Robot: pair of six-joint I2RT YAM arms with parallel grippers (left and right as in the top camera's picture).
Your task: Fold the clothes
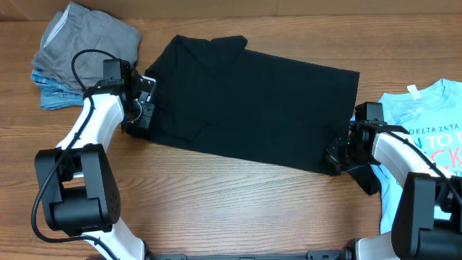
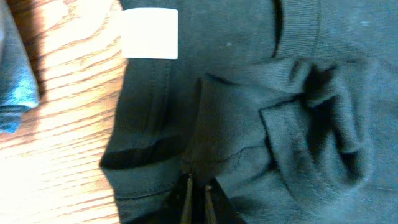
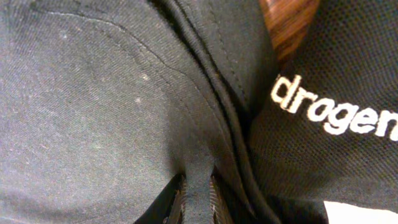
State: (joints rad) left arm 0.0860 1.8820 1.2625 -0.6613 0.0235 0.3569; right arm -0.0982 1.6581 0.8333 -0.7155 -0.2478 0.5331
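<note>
Left arm [image 1: 99, 118] and right arm [image 1: 393, 149] white-shelled, black-jointed; black cable [image 1: 73, 66] looped.

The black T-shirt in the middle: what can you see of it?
The black T-shirt is plain, soft knit cloth with a ribbed collar and a small white tag. It lies spread across the wooden table, slightly slanted, with a sleeve bunched into folds at its left end. The left fingers pinch its cloth there, and the right fingers pinch a ridge of cloth at its lower right corner.

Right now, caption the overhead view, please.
Left end effector and right end effector pinch opposite ends of the black T-shirt.
</note>
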